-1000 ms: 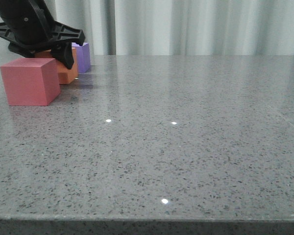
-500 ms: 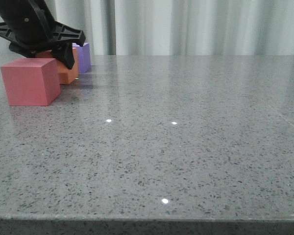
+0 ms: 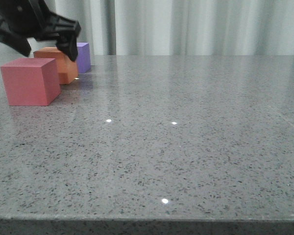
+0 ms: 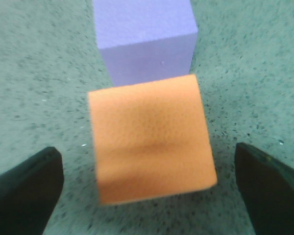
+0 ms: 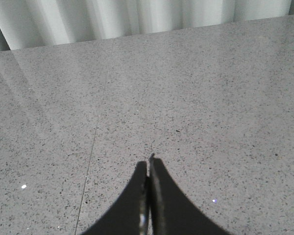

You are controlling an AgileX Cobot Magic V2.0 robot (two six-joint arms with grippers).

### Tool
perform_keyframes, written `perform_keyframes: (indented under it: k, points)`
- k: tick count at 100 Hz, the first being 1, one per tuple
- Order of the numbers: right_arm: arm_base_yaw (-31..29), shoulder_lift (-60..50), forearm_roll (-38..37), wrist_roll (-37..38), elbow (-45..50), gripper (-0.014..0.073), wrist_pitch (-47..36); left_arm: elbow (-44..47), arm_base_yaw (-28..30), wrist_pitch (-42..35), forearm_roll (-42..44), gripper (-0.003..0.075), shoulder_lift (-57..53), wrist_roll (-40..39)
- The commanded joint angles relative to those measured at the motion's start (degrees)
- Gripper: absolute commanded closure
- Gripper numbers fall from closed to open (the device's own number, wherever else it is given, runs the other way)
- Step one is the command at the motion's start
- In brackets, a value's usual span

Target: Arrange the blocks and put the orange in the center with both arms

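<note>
At the far left corner of the speckled grey worktop point(image 3: 186, 147), three cubes stand in a loose row running back from the left edge. The red-pink cube point(image 3: 29, 81) sits nearest the front edge; behind it is the orange cube point(image 3: 59, 63), and the purple cube point(image 3: 83, 56) is nearest the far edge, by the pale curtain point(image 3: 196, 27).

The left gripper point(image 3: 44, 41) hangs over the orange cube with its fingers spread wide. In the left wrist view one black finger point(image 4: 24, 196) shows on either side of the orange cube point(image 4: 152, 152), each clear of its faces, so the cube sits unheld on the worktop. The purple cube point(image 4: 144, 39) stands just beyond it, close enough that its lower face is partly hidden behind the orange top; whether the two touch cannot be told.

The right gripper point(image 5: 148, 196) has its fingers pressed together, holding nothing, above bare stone.

From the cubes to the right edge and forward to the front edge, the surface lies open, marked only by small glints of light. No containers are on the worktop.
</note>
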Motion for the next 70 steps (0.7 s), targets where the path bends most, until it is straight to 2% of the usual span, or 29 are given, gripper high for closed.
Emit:
perform_keyframes:
  k: [1, 37, 70]
  points:
    - [-0.2, 0.0, -0.2, -0.4, -1.6, 0.0662, -4.4, -1.2, -0.1, -0.3, 0.6, 0.0067, -7.0, 0.0]
    - [-0.2, 0.0, -0.2, -0.4, -1.6, 0.0662, -4.4, 11.8, -0.1, -4.6, 0.6, 0.0067, -30.3, -0.6]
    - [-0.2, 0.0, -0.2, -0.4, -1.6, 0.0662, -4.4, 26.1, 0.0, -4.7, -1.4, 0.0073, -52.4, -0.7]
